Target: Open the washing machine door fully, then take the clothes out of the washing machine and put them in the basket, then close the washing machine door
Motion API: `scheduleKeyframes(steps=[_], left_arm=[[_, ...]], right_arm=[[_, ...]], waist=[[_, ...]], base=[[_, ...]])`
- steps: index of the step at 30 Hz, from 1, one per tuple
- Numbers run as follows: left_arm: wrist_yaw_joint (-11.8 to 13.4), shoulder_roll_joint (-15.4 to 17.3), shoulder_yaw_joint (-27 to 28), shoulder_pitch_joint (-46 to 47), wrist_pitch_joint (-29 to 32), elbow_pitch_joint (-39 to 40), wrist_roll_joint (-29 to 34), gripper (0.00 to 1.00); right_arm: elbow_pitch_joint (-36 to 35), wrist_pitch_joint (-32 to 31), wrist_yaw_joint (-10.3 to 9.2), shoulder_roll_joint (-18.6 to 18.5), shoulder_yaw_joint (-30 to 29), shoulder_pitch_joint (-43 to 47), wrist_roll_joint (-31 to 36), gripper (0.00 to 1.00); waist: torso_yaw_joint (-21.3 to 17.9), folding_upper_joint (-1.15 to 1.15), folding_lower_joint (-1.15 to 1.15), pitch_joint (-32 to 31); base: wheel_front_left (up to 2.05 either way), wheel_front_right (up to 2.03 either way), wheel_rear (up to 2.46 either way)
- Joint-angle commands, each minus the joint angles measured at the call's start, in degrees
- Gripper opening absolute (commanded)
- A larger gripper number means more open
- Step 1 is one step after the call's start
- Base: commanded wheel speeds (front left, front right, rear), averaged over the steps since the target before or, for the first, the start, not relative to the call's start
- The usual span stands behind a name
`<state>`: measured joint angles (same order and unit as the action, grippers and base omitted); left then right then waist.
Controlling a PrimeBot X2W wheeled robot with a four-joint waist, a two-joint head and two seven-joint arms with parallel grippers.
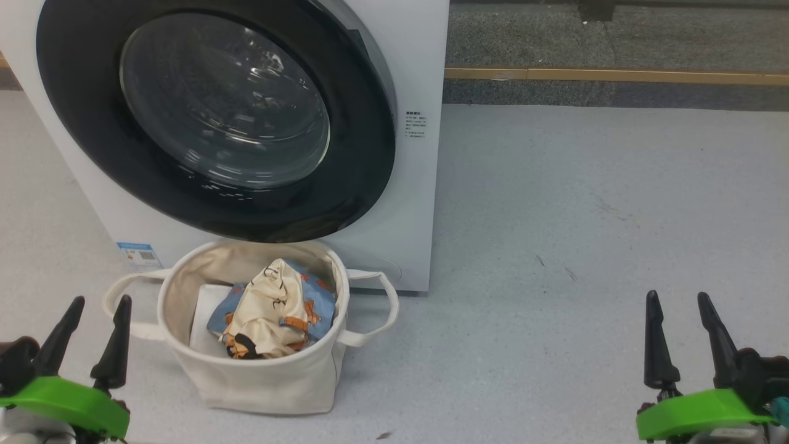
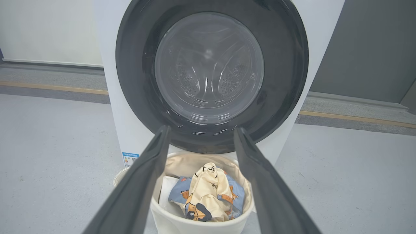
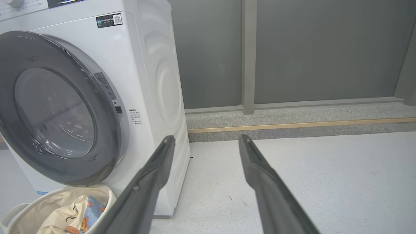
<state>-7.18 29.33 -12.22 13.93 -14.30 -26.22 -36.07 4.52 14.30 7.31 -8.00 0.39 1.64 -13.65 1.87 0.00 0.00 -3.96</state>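
Both claws hang low in front of the washing machine (image 1: 413,203), each with its two dark fingers spread wide and nothing between them. The left claw (image 1: 103,299) points toward the machine front. Straight ahead of it, beyond its fingertips, stands the basket (image 1: 271,376) on the grey floor (image 1: 585,246). In the head view the basket sits just beside this claw, on the side facing the other arm, and one looped handle (image 1: 143,274) lies close by the claw's inner finger.

Inside the basket lie the clothes (image 1: 271,311), a crumpled heap of cream and light-blue fabric with orange and black print. A plain white sheet (image 1: 206,320) lies flat next to them, on the side nearer the left claw.

Above and beyond the basket, higher than the left claw's fingertips, is the washing machine door (image 1: 225,102). Its glossy black rim lies against the machine's white front, and the ribbed drum shows through the clear glass. Whether it is latched cannot be told. A blue sticker (image 1: 138,253) sits low on the machine front, just ahead of the left claw.

The right claw (image 1: 677,294) hovers over bare floor, well apart from the basket. The machine's side wall and the door stand off to its inner side.
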Motion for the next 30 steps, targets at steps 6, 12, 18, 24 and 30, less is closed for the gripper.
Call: scheduleKeyframes(steps=[6,12,18,24,30], left_arm=[[0.1,-2.66,-1.54,-2.38,0.18,-2.42,-1.0,0.0],[0.09,-4.49,-1.49,-3.91,0.85,-2.93,-2.65,0.0],[0.07,-5.58,-0.48,-4.21,1.86,-2.1,-5.3,0.0],[0.05,-6.66,0.51,-4.35,2.83,-1.36,-7.95,0.0],[0.03,-7.75,1.5,-4.54,3.81,-0.62,-10.6,0.0]], right_arm=[[3.7,-0.17,0.0,0.79,0.48,0.88,-0.11,0.0],[5.15,-0.82,0.01,1.19,0.45,1.33,-2.49,0.0],[5.31,-1.82,0.01,1.39,0.09,0.96,-6.26,0.0],[5.56,-2.81,0.02,1.58,-0.28,0.44,-10.03,0.0],[5.78,-3.8,0.03,1.78,-0.64,-0.02,-13.8,0.0]], waist=[[0.07,0.0,0.0,0.14],[0.01,0.0,0.04,0.24],[-0.09,0.0,0.03,0.38],[-0.18,0.0,0.0,0.65],[-0.27,0.0,0.0,0.84]], base=[[0.0,0.0,0.0],[0.0,0.0,0.0],[0.0,0.0,0.0],[0.0,0.0,0.0],[0.0,0.0,0.0]])
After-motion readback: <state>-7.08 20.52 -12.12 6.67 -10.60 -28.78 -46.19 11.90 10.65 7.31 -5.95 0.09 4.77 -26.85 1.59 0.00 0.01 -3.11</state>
